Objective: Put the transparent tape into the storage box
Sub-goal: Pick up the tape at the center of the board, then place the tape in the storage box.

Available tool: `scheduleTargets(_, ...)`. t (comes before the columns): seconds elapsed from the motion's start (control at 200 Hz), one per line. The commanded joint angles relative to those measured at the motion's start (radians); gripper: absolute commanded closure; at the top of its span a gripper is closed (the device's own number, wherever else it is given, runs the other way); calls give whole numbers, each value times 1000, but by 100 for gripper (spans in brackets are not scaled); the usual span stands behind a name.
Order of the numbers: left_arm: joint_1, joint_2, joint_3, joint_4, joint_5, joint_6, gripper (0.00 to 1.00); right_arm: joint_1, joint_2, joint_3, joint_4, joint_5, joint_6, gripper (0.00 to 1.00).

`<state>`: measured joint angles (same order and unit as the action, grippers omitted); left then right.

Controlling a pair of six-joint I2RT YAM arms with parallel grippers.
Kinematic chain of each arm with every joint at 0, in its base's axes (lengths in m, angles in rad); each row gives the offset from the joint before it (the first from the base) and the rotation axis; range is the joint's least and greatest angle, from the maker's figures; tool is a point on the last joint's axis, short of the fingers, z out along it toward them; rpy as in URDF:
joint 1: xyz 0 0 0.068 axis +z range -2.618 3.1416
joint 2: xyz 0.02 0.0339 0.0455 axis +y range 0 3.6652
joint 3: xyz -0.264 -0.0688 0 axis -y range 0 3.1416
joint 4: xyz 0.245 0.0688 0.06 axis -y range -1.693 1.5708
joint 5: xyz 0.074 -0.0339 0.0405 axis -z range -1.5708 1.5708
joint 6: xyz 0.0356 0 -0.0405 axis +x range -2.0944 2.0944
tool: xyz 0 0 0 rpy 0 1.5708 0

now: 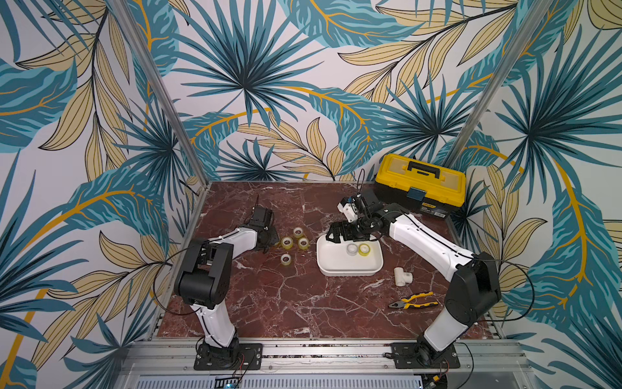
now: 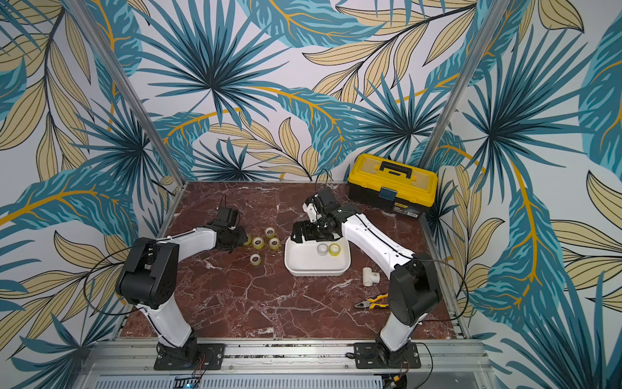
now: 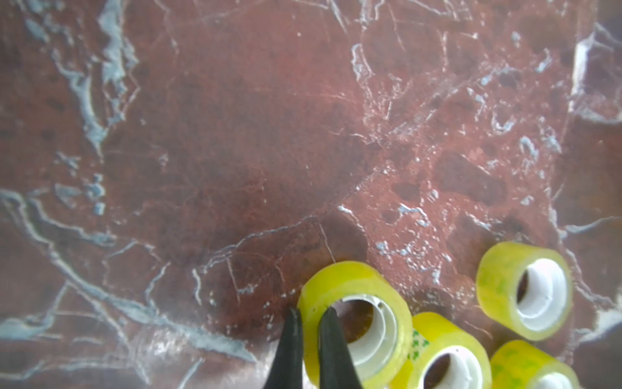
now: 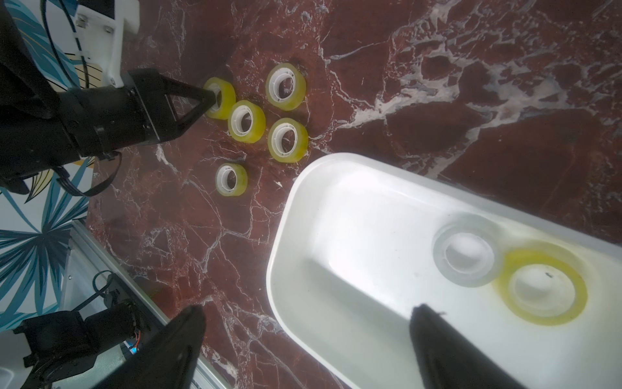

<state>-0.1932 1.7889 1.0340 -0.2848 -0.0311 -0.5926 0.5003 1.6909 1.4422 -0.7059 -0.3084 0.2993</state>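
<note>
My left gripper (image 3: 311, 313) is shut on the wall of a yellowish roll of transparent tape (image 3: 340, 279), one finger inside its white core and one outside. The right wrist view shows this grip (image 4: 210, 96) at the left end of a cluster of several rolls (image 4: 245, 121) lying on the red marble. The white storage box (image 1: 350, 271) holds a whitish roll (image 4: 466, 256) and a yellowish roll (image 4: 542, 289). My right gripper (image 4: 309, 309) hangs open over the box's far left corner, with nothing between its fingers.
A yellow-and-black toolbox (image 1: 420, 182) stands at the back right. A white T-shaped pipe fitting (image 1: 403, 276) and yellow-handled pliers (image 1: 414, 300) lie right of the box. Metal rails edge the table (image 1: 269, 303).
</note>
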Motion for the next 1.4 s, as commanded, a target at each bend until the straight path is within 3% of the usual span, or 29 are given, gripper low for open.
scheduleTargets(0.0, 5, -63, -35, -42, -14, 8, 100, 7, -35, 6, -17, 21, 8, 0)
scheduleTargets(0.241, -16, -189, 4, -95, -30, 51, 100, 6, -64, 15, -16, 66, 21, 1)
scheduleTargets(0.416, -144, -219, 155, -174, -17, 122, 100, 3, -105, 9, -33, 160, 51, 0)
scheduleTargets(0.626, -362, -92, 344, -224, 20, 117, 100, -21, -189, -23, -43, 253, 98, 0)
scheduleTargets(0.867, -504, 94, 479, -232, 64, 110, 100, -48, -317, -94, -43, 308, 130, 0)
scheduleTargets(1.393, -530, 320, 603, -286, 61, 134, 100, -55, -372, -184, -46, 298, 139, 0)
